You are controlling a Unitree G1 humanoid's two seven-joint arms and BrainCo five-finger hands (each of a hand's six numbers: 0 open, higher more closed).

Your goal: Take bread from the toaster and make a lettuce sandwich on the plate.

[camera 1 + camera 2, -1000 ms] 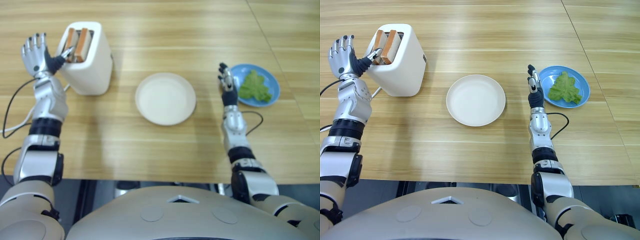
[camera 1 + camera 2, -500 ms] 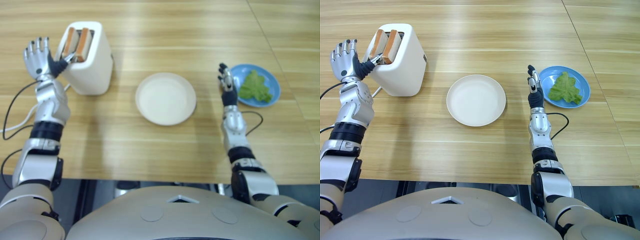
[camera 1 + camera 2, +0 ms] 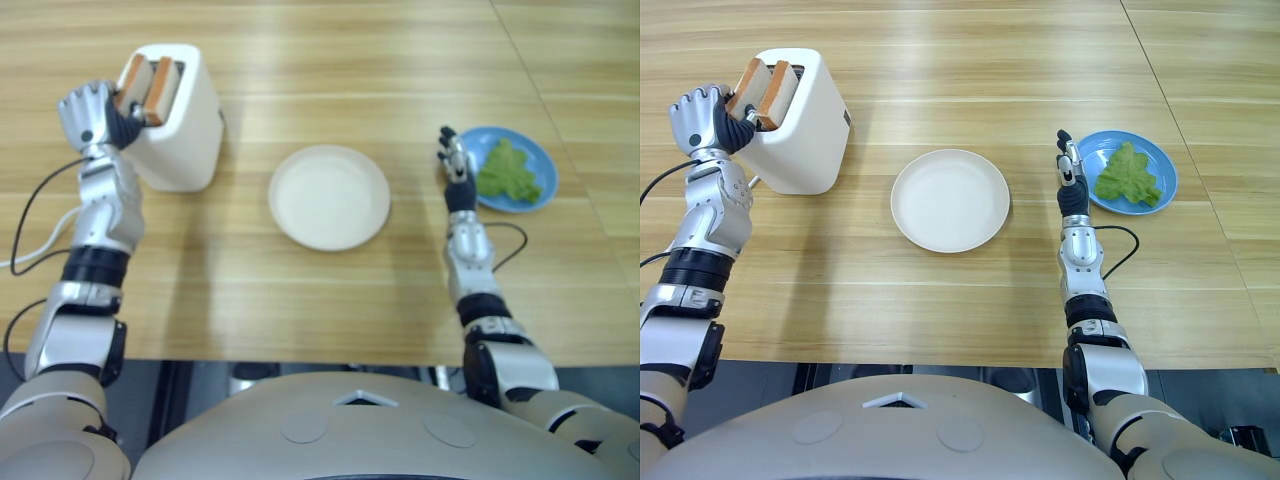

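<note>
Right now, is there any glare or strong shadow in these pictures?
Left eye view: a pale sheen lies across the table beyond the white plate, with no hard glare. Right eye view: the toaster and the white plate throw only soft, short shadows at their near edges, so the light is probably diffuse and overhead.

Seen from my console: both slices of bread [image 3: 150,85] show only their tops, the rest sunk inside the toaster [image 3: 190,130] toward the left edge of the table [image 3: 330,300]. My left hand [image 3: 88,115], curled on the bread, covers the contact itself. A white cord [image 3: 40,250] runs out of frame at left. The table's far edge is cut off.
</note>
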